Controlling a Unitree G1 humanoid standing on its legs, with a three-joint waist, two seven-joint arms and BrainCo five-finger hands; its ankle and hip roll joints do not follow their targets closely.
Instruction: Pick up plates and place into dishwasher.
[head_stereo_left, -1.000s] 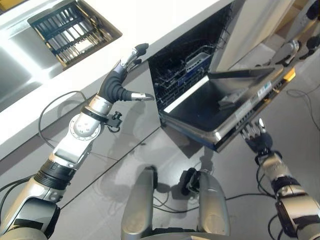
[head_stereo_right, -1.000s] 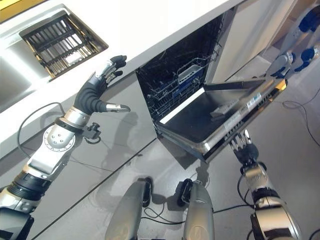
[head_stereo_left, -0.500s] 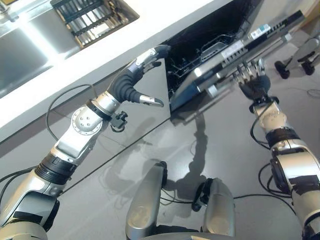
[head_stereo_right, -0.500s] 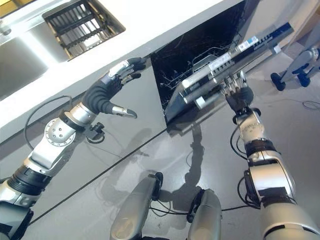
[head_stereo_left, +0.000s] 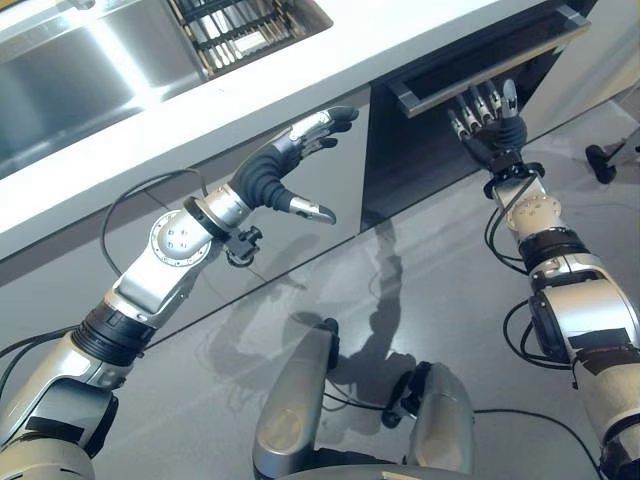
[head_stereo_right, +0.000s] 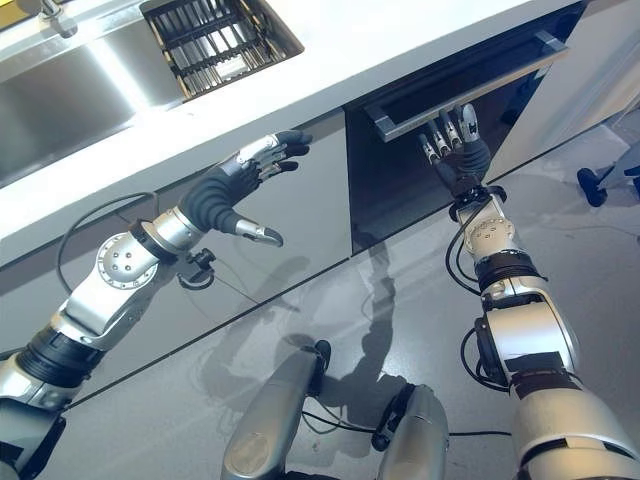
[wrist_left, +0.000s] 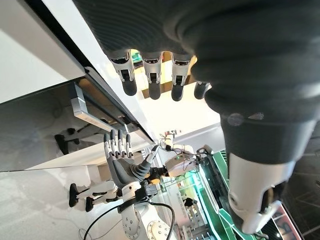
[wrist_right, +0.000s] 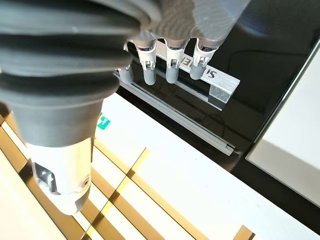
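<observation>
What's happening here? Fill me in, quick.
The robot stands at a kitchen counter facing the dishwasher door. Its right hand is raised with straight fingers just below the door's handle, and the door looks about closed. The left hand is held open in the air in front of the grey cabinet panel, holding nothing. A sink and a dark rack sit in the counter above.

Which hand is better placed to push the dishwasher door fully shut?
The right hand: its straight fingers are up at the dishwasher door, just below the handle. The left hand hangs open by the neighbouring cabinet front.
</observation>
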